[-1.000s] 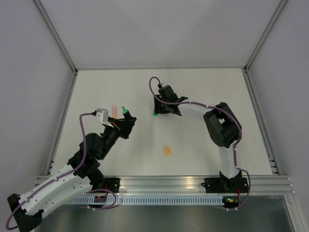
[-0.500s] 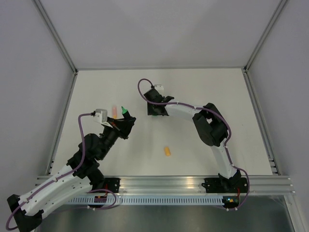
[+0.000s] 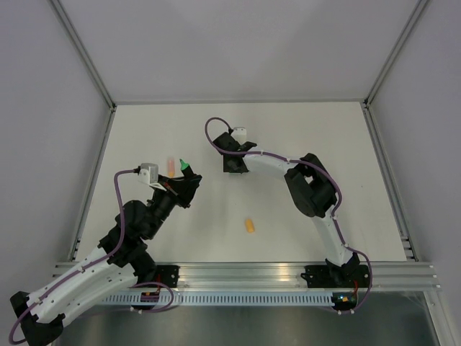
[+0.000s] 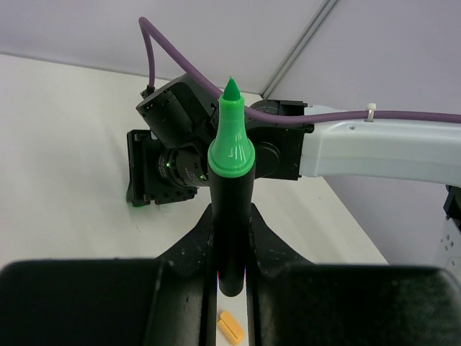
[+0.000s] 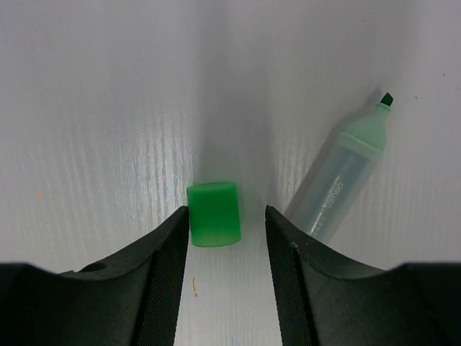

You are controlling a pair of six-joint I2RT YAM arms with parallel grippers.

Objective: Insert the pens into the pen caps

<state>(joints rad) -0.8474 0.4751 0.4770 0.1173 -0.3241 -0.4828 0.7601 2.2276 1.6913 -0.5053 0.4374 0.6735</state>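
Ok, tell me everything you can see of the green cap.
The green cap is small, chunky, bright green smooth plastic. It seems to lie on its side on the white table between the open jaws of the right gripper, close to one, clear of the other, not gripped. A pale pen lies beside it, apart.

White table (image 3: 310,130) bears green cap (image 5: 213,214), orange-yellow cap (image 3: 249,225), pink pen (image 3: 171,165) and 1 pale pen (image 5: 337,180).

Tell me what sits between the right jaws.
The green cap, resting on the table inside the right gripper's open jaws; right wrist view shows it.
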